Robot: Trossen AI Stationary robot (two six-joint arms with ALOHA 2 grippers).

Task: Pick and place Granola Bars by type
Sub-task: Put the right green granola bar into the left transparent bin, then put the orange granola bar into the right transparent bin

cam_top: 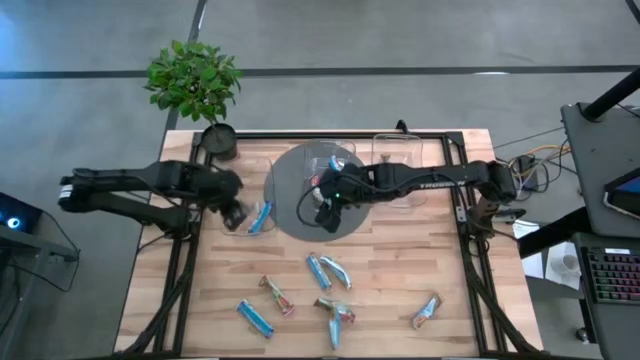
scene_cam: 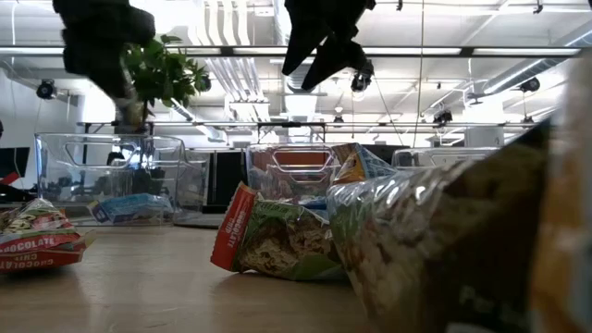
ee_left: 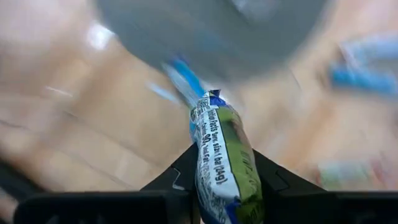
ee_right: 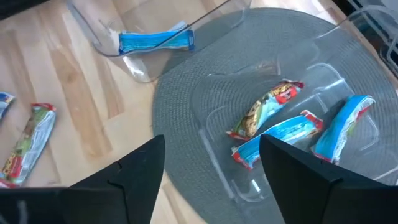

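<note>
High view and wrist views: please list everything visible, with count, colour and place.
table: one, light wood.
mat: one, grey, table centre.
clear containers: at least three, on and around mat.
plant: one, green, back-left corner.
loose Granola Bars: at least six, mostly light blue, table front.
contained bars: three on mat, one blue left.
left gripper: shut on blue-green bar.
right gripper: open, over mat.
</note>
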